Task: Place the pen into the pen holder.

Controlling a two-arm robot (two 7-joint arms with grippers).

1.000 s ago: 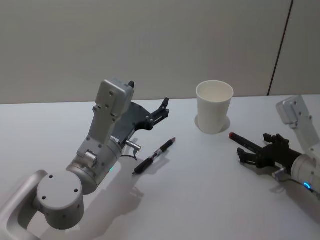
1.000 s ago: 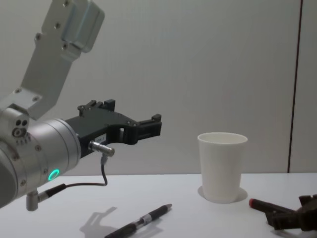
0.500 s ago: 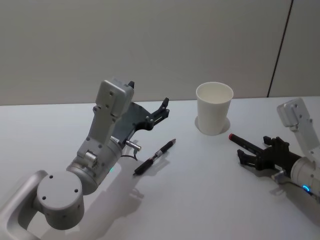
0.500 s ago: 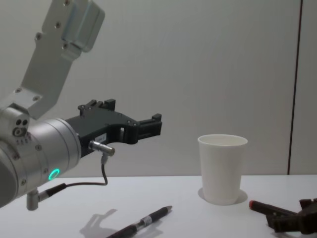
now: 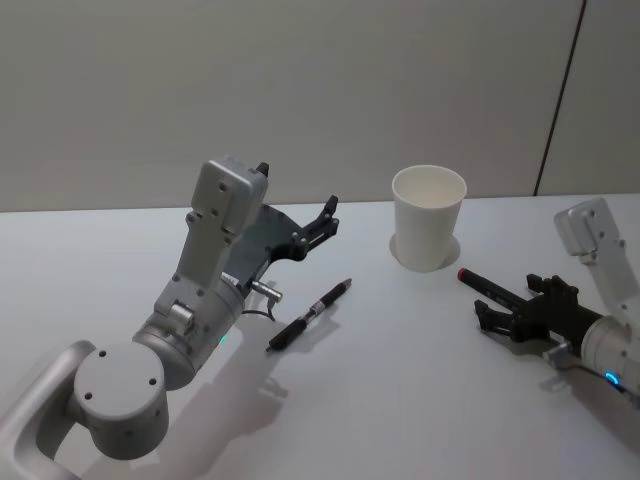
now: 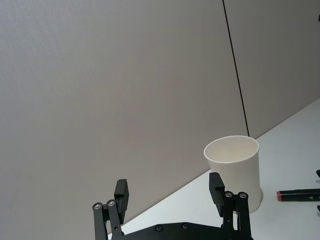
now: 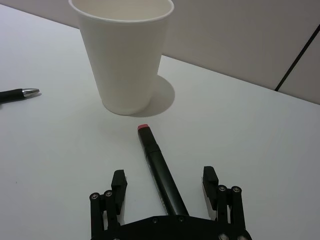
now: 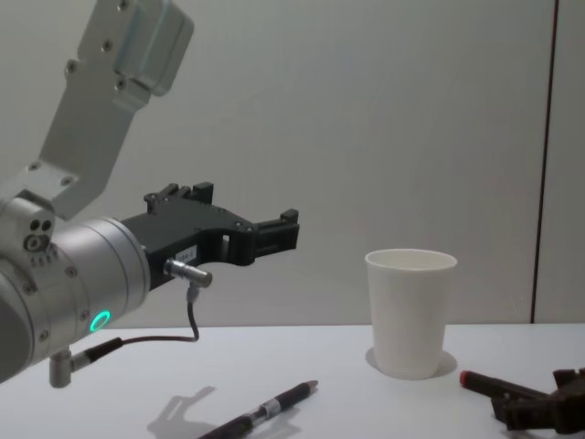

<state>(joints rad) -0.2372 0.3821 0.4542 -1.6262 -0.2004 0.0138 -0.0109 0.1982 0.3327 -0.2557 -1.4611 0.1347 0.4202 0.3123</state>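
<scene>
Edged back slightly, the right gripper [image 7: 164, 174] gapes astride a black red-tipped marker pen [image 7: 155, 155]. Left gripper [image 6: 169, 185] hangs open, empty.

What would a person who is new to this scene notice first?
The big left arm dominates, its open left gripper raised above the table. A white paper cup stands upright at the back, with a black pen lying to its left. On the right, the open right gripper sits low around a red-tipped marker lying on the table.
</scene>
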